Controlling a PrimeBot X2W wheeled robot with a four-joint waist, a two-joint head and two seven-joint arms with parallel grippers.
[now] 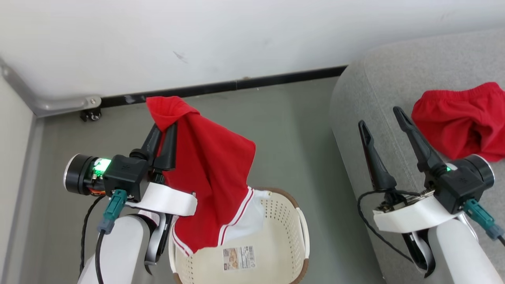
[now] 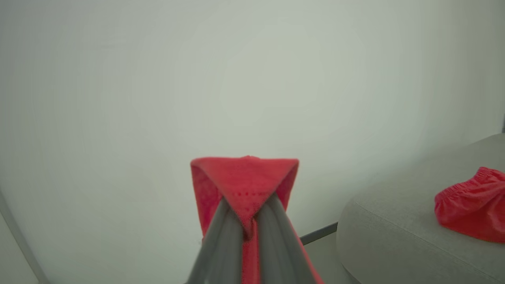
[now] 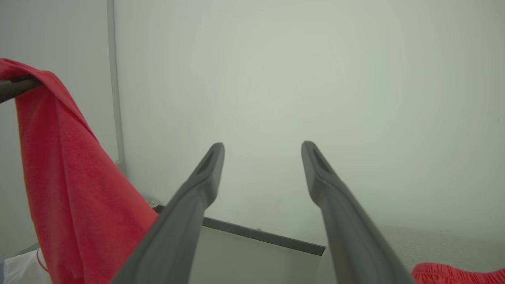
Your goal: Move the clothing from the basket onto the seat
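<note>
My left gripper [image 1: 165, 126] is shut on a red garment with white stripes and trim [image 1: 209, 169], lifted so it hangs over the cream basket [image 1: 292, 232], its lower hem still draped into the basket. In the left wrist view the red garment [image 2: 244, 181] folds over my closed fingertips. A plain red garment [image 1: 461, 118] lies on the grey seat [image 1: 386, 79] at right; it also shows as the plain red garment [image 2: 473, 209] in the left wrist view. My right gripper [image 1: 380, 118] stands open and empty over the seat's edge, left of that garment; its fingers [image 3: 209, 169] are spread wide.
A white wall with a dark baseboard [image 1: 236, 85] runs behind. Grey floor [image 1: 296, 130] lies between the basket and the seat. A metal bracket [image 1: 63, 103] sits in the left corner. A label [image 1: 238, 258] lies on the basket's bottom.
</note>
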